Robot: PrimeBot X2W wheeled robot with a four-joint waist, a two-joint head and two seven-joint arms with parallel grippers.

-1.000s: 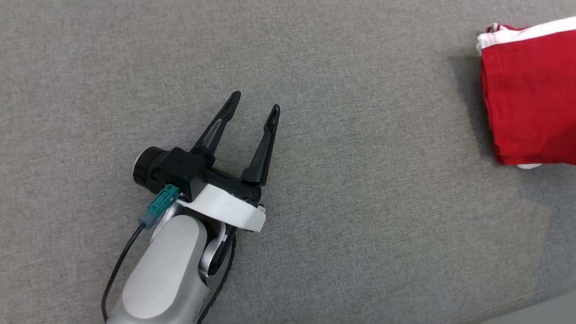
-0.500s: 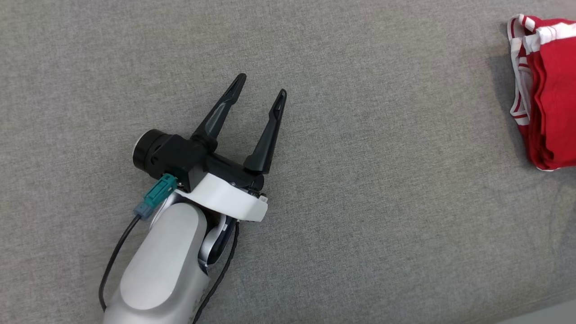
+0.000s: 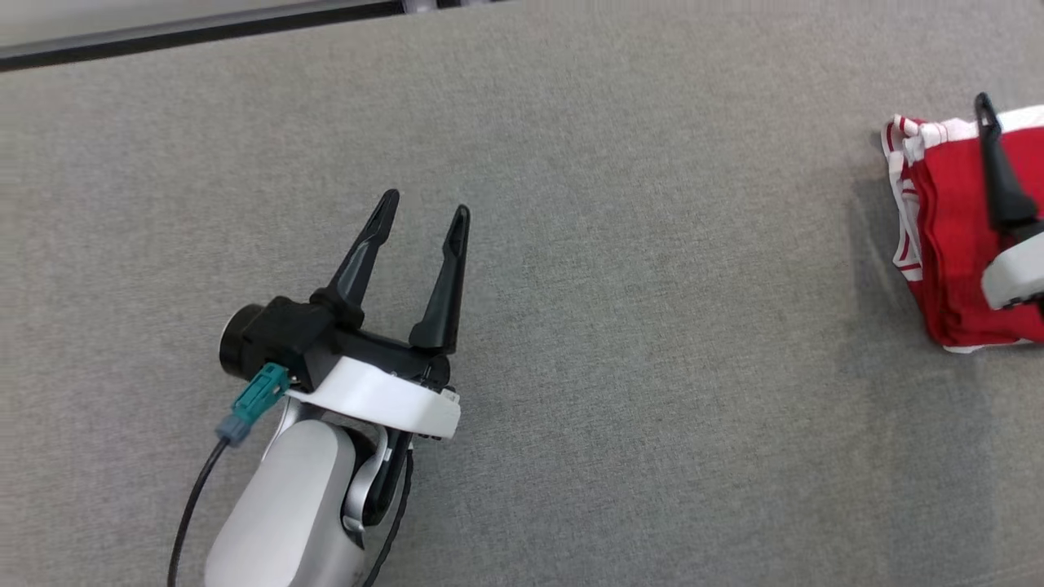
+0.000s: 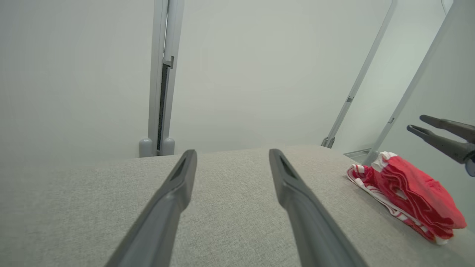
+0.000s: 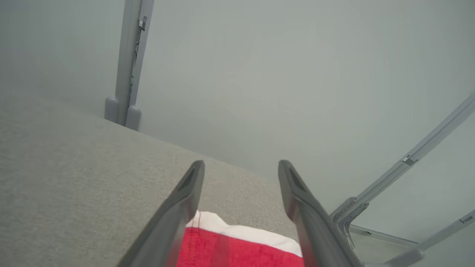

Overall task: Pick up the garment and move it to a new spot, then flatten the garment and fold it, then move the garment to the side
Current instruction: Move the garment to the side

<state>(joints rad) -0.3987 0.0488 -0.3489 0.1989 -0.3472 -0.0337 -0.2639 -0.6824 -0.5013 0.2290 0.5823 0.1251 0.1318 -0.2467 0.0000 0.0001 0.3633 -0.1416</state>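
Note:
The red garment point(image 3: 938, 244) with white striped trim lies folded in a compact stack at the right edge of the head view, on the grey fabric surface point(image 3: 652, 342). My right gripper point(image 5: 241, 164) hovers open just above it, its jaws apart over the red cloth point(image 5: 241, 250) and holding nothing. One of its dark fingers point(image 3: 997, 171) crosses the stack. My left gripper point(image 3: 426, 204) stands open and empty at the lower left, far from the garment point(image 4: 408, 189). From the left wrist the right gripper point(image 4: 416, 123) shows above the stack.
The surface's far edge runs along a dark strip point(image 3: 204, 31) at the top left. Grey frame posts point(image 4: 163, 74) stand behind it against a pale wall. The garment sits close to the surface's right end, beside slanted metal struts point(image 4: 356, 96).
The head camera has shifted, bringing the far edge into view. The garment is still a compact stack, and a right gripper finger now shows over it.

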